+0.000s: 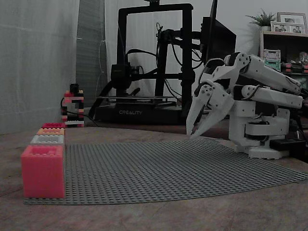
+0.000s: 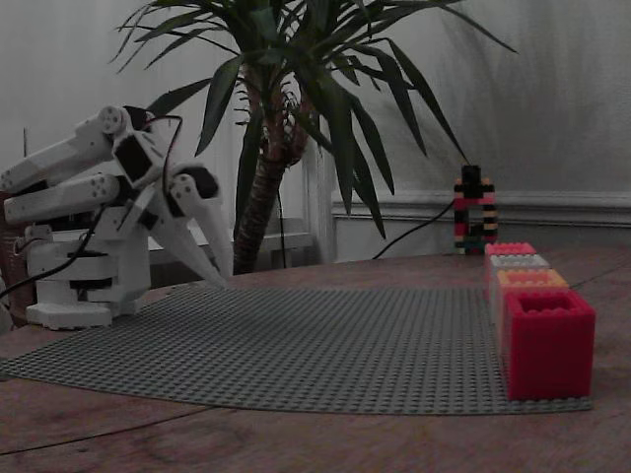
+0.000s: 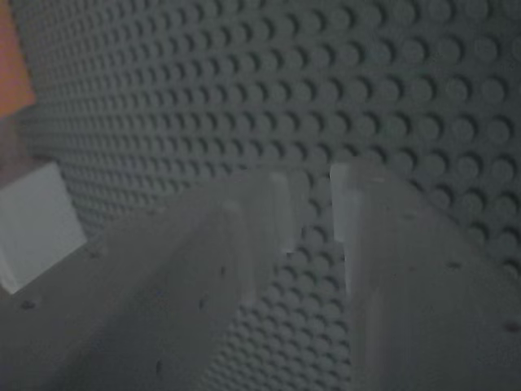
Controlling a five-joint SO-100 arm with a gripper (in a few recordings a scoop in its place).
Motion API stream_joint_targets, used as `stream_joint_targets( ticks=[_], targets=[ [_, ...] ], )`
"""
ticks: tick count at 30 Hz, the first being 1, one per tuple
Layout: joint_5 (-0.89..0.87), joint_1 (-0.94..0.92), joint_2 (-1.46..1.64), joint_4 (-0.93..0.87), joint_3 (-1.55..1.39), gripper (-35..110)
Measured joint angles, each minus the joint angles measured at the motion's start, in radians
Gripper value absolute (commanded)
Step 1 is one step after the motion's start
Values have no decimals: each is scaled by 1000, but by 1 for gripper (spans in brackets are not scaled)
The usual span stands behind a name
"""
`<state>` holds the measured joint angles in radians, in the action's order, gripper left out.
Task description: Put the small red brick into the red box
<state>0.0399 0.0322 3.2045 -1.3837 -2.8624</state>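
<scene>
Reach step, I'd say. On the left of a fixed view the gripper (image 2: 215,271) hangs just above the studded mat (image 2: 325,345), jaws a crack apart, nothing in them. Far right, the red box (image 2: 547,340) sits at the mat's edge. Can't tell where the small red brick is; next move means finding it first.

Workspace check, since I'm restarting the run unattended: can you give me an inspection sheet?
Surface: grey studded baseplate on table.
Job's things: red box, open-topped, end of a four-box row on the baseplate edge.
Clutter: orange box, grey box, pink box; brick tower beyond row.
Gripper: gripper over baseplate, narrowly open, empty.
Cables: black cable to tower.
Surroundings: 3D printer, palm.
</scene>
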Motion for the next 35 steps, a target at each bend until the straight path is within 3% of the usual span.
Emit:
stream_joint_targets(
  ticks=[35],
  targets=[
    [-12,41,0,0,0,0]
  ],
)
